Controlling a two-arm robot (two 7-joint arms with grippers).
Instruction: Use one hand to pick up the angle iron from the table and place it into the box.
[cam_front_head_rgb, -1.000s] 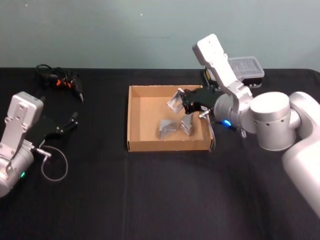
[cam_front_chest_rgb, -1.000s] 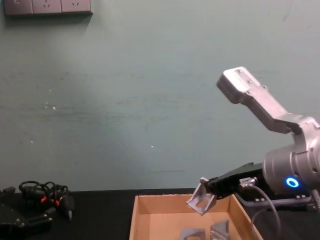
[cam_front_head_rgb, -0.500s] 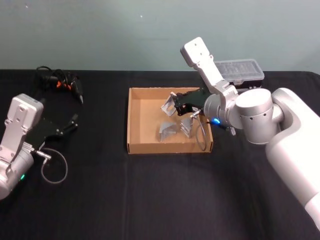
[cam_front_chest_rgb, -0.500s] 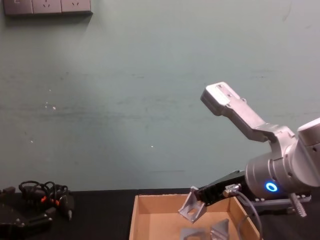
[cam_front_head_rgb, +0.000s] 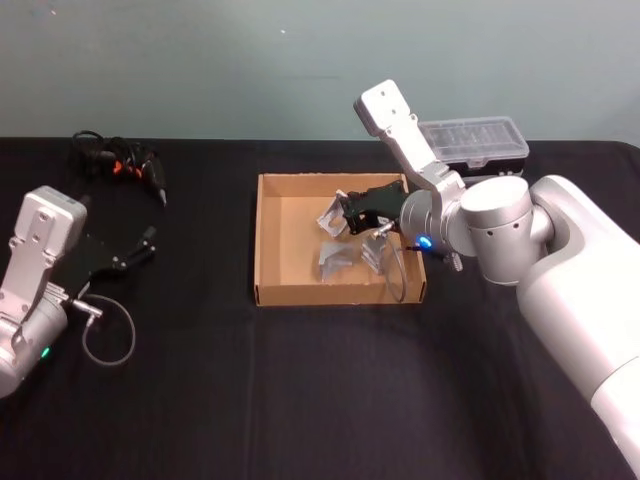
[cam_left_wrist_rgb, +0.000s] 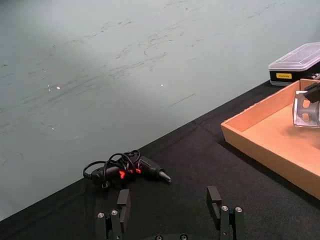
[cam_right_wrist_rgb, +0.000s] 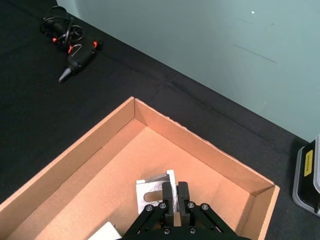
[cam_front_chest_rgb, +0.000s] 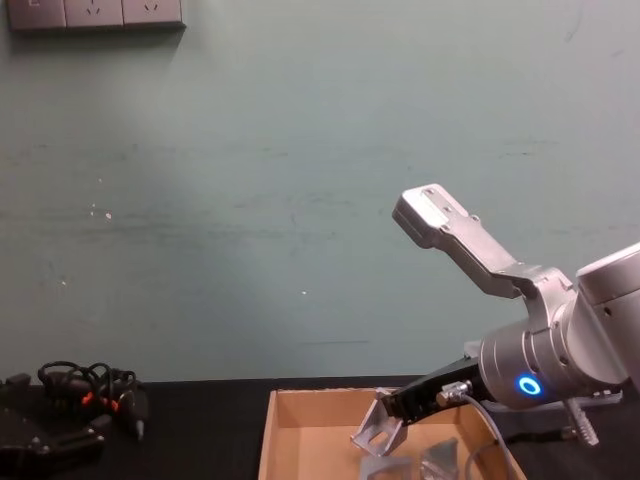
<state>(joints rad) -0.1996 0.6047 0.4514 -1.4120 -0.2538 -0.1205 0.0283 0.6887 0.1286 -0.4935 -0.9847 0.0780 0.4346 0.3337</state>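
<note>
My right gripper is shut on a small silver angle iron and holds it low over the inside of the tan cardboard box, toward its far side. The right wrist view has the black fingers pinched on the bracket above the box floor. From the chest, the angle iron hangs tilted just inside the box's back wall. Two more angle irons lie in the box. My left gripper rests open at the left of the black table.
A black power tool with coiled cable lies at the far left. Behind the box's right corner stands a clear-lidded black case. A grey cable loop lies by my left arm.
My right gripper has carried the angle iron leftward and lower, from above the box's right side to down inside it. The left arm has stayed put.
</note>
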